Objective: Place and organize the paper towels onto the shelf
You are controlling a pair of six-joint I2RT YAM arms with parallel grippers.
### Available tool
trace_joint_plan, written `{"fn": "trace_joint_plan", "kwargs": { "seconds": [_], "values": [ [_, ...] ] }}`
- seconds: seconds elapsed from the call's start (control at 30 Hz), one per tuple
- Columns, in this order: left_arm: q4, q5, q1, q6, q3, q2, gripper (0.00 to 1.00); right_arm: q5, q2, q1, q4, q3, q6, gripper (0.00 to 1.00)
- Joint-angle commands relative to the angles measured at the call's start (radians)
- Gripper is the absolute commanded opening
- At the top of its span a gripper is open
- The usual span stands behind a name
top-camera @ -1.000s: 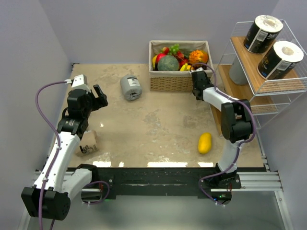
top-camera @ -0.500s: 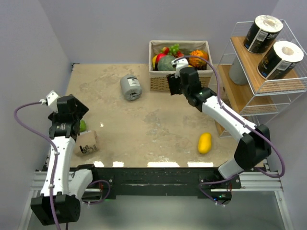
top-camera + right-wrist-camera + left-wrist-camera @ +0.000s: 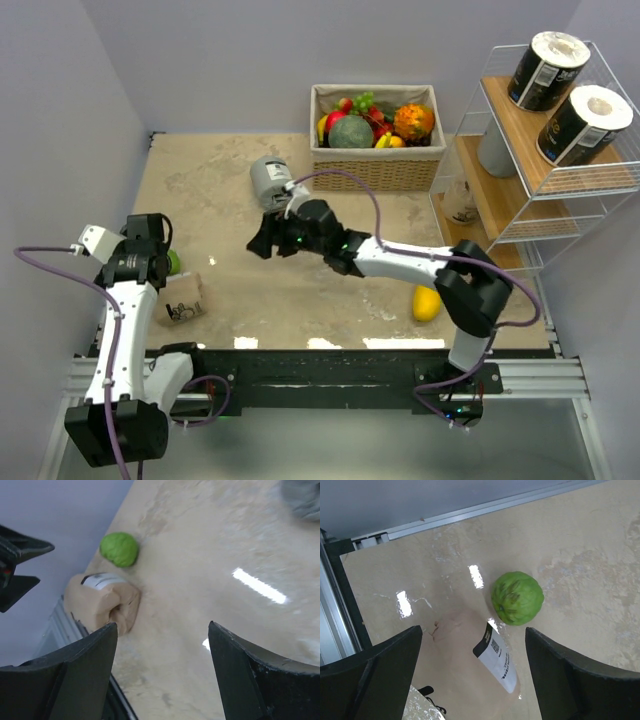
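Top view, edges: grey walls close in the beige stone-look table [image 3: 250, 300] at left and back; a metal rail runs along its near side.
Top view, open room: the table's middle and back left corner lie bare; a yellow mango [image 3: 427, 299] lies near the right arm's base.
Top view, shelf: white wire rack with wood boards [image 3: 515, 140] at the right edge. Two black-wrapped paper rolls [image 3: 548, 70] stand on its top board, white ends up. A grey cylinder [image 3: 495, 150] on the board below is partly hidden.
Top view, basket: wicker basket [image 3: 375, 175] at the back wall, full of mixed fruit [image 3: 352, 130].
Top view, loose rolls: grey-wrapped paper roll [image 3: 270, 180] on its side, left of the basket; tan-wrapped paper roll [image 3: 182, 298] near the left wall, beside a small green ball [image 3: 172, 262].
Top view, left gripper [image 3: 150, 240]: close to the left wall, above ball and tan roll.
Top view, right gripper [image 3: 268, 243]: stretched across to mid-table, just on the near side of the grey roll.
Left wrist, jaws: left gripper [image 3: 472, 632] spread apart, holding nothing.
Left wrist, below: tan roll [image 3: 475, 665] under the gap; green ball [image 3: 517, 598] at its far side, contact unclear; metal strip [image 3: 470, 512] at the wall's foot.
Right wrist, jaws: right gripper [image 3: 162, 625] wide apart, empty.
Right wrist, ahead: tan roll [image 3: 102, 605] and green ball [image 3: 119, 549] by the wall; grey roll [image 3: 302, 497] blurred in the upper right corner.
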Motion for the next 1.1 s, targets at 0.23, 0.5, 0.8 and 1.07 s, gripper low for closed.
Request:
{"fn": "trace_joint_plan", "kwargs": {
  "seconds": [0.23, 0.5, 0.8, 1.07],
  "values": [
    [-0.017, -0.025, 0.049, -0.070, -0.019, 0.033, 0.91, -0.163, 0.294, 0.164, 0.369, 0.144, 0.230, 0.77],
    [0.033, 0.075, 0.128, 0.022, -0.036, 0.050, 0.92, -0.238, 0.451, 0.192, 0.458, 0.256, 0.269, 0.77],
    [0.098, 0.195, 0.173, 0.062, -0.104, 0.065, 0.91, -0.273, 0.583, 0.232, 0.478, 0.349, 0.313, 0.76],
    [0.125, 0.258, 0.181, 0.058, -0.153, 0.105, 0.90, -0.290, 0.631, 0.242, 0.575, 0.372, 0.349, 0.75]
  ]
}}
